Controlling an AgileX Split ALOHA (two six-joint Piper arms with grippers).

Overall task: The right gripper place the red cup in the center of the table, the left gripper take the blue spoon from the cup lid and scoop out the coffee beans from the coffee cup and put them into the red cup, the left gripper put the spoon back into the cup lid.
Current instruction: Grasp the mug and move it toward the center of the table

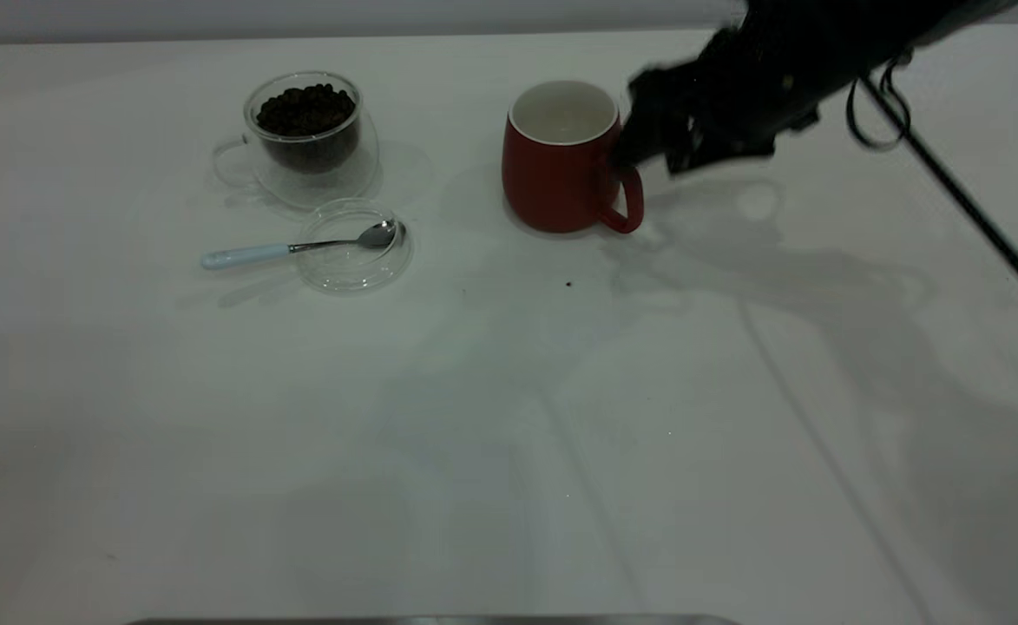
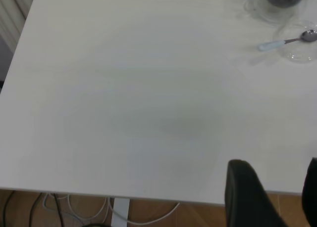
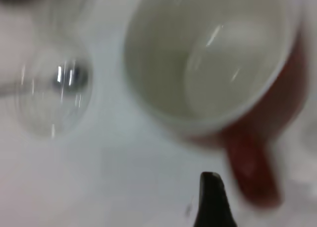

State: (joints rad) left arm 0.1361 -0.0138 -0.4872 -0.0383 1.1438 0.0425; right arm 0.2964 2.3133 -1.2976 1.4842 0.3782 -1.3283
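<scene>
Though glossy, rounded red cup (image 1: 561,169), clear glass lid (image 1: 354,244).

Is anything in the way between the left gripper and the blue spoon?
Nothing visible is. In the left wrist view, only bare table lies between the left gripper at its near edge and the spoon, whose bowl rests in the lid. The spoon's handle sticks out over the table.

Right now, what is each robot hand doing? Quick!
Left hand: open, holding nothing, back at the table edge.
Right hand: by the red cup handle; open.
</scene>
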